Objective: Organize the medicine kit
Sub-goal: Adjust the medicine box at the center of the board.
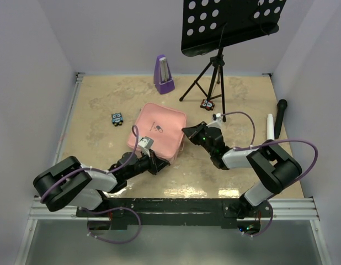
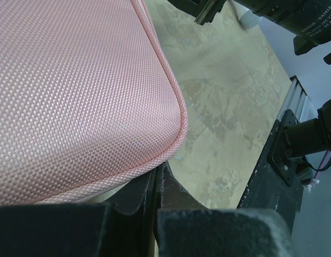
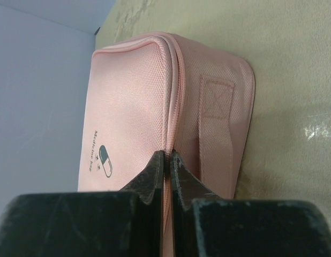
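Observation:
The medicine kit (image 1: 158, 131), a pink square zipped case with a pill logo on its lid, lies shut in the middle of the table. My left gripper (image 1: 155, 164) is at its near corner. In the left wrist view the left gripper (image 2: 157, 172) is shut, its tips tucked against the underside of the case's rounded corner (image 2: 101, 91). My right gripper (image 1: 187, 132) meets the case's right side. In the right wrist view the right gripper (image 3: 169, 156) is shut with its tips on the zip seam of the case (image 3: 128, 107). Whether it pinches the zip I cannot tell.
A purple metronome (image 1: 164, 74) stands at the back. A black music stand on a tripod (image 1: 214, 72) rises at the back right, with a small packet (image 1: 207, 104) by its feet. Another small packet (image 1: 117, 118) lies left of the case. A white tube (image 1: 270, 127) and a black microphone (image 1: 281, 116) lie at the right.

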Robot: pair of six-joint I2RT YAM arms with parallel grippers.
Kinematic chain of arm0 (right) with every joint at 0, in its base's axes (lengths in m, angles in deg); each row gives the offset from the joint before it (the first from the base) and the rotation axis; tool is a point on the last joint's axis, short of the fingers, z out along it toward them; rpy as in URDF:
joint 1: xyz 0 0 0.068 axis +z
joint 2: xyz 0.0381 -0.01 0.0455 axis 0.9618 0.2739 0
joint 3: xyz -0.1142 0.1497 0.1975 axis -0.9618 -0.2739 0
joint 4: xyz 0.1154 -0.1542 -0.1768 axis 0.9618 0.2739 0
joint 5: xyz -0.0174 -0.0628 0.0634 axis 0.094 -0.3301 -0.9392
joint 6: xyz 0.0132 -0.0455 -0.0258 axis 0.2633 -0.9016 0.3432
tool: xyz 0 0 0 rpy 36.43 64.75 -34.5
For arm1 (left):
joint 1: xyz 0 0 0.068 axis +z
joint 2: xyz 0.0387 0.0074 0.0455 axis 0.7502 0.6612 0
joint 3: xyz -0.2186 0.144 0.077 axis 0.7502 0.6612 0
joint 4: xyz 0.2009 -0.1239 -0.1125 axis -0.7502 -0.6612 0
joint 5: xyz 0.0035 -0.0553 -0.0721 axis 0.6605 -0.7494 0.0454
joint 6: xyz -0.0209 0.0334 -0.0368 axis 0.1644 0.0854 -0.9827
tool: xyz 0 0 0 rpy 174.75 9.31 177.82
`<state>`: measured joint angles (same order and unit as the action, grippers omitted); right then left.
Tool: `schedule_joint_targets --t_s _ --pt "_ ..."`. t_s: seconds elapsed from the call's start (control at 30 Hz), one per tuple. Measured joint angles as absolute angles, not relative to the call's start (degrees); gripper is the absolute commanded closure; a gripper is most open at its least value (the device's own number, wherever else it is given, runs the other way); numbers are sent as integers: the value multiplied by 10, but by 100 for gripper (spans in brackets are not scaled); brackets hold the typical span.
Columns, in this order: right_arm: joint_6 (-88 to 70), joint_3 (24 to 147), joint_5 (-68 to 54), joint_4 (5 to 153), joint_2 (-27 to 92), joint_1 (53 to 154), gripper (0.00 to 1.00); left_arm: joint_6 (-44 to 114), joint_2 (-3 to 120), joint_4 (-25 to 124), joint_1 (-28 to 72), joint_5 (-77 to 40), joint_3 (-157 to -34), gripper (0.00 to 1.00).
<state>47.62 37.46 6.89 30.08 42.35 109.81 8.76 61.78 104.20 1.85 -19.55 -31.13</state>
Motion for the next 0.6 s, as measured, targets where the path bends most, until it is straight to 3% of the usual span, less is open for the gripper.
schedule_joint_targets --t_s 0.6 --pt "476 376 123 288 431 1121 100 83 649 1050 11 -210 -333 100"
